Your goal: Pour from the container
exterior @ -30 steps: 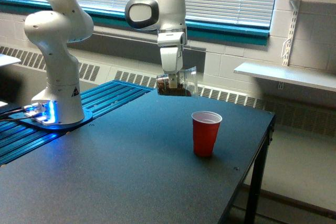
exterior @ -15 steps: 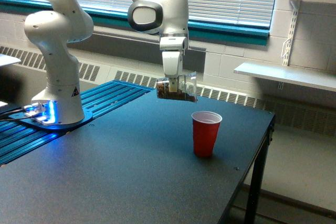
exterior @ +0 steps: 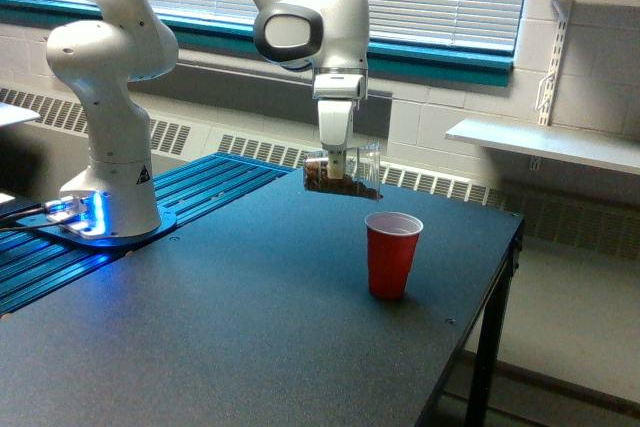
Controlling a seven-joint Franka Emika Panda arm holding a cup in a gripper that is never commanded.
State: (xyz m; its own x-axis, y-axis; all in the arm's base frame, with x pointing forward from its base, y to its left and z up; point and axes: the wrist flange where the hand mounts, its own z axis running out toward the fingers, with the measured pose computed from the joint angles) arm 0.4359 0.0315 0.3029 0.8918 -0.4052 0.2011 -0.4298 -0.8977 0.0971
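The container (exterior: pixel 345 171) is a small clear plastic cup lying almost on its side in the air, its mouth toward the exterior view's right, with brown bits along its lower wall. My gripper (exterior: pixel 337 165) is shut on it from the side. A red cup (exterior: pixel 391 254) with a white inside stands upright on the dark table (exterior: pixel 230 337), below the container and a little to its right. The container's mouth sits above and just left of the red cup's rim. Nothing is seen falling from it.
The arm's white base (exterior: pixel 108 182) stands at the exterior view's left on a blue ribbed mat (exterior: pixel 190 192). The table's right edge (exterior: pixel 505 267) runs to the right of the red cup. A white shelf (exterior: pixel 545 142) hangs on the wall at the right.
My gripper and the container have moved toward the exterior view's right, closer to the red cup. The container stays tilted on its side. The red cup has not moved.
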